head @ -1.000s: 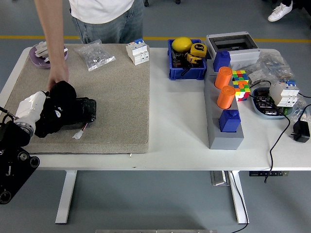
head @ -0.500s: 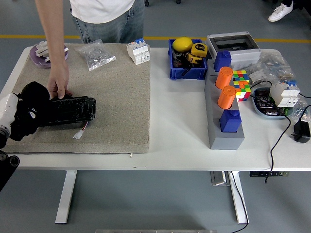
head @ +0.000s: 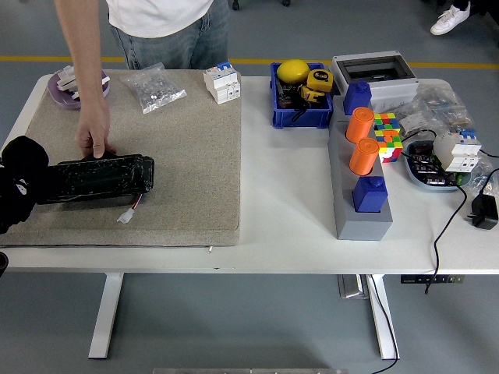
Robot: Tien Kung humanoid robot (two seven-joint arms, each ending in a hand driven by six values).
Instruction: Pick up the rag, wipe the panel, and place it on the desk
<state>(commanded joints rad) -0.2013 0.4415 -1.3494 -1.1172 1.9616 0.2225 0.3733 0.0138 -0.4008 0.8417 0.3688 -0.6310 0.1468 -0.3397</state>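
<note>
Leftward slid the left hand [head: 19,183], fingers gripping rag; person's hand [head: 93,136] steadies panel [head: 97,176].

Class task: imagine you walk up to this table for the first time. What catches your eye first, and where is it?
A person's hand steadies a black panel on the beige mat, while the robot's left hand grips a black rag at the panel's left end. To the right, two orange cylinders stand on a grey base.

The white surface [head: 288,202] carries a beige mat [head: 179,164], a blue bin [head: 296,117], a grey block [head: 351,222] and a grey box [head: 374,74].
</note>
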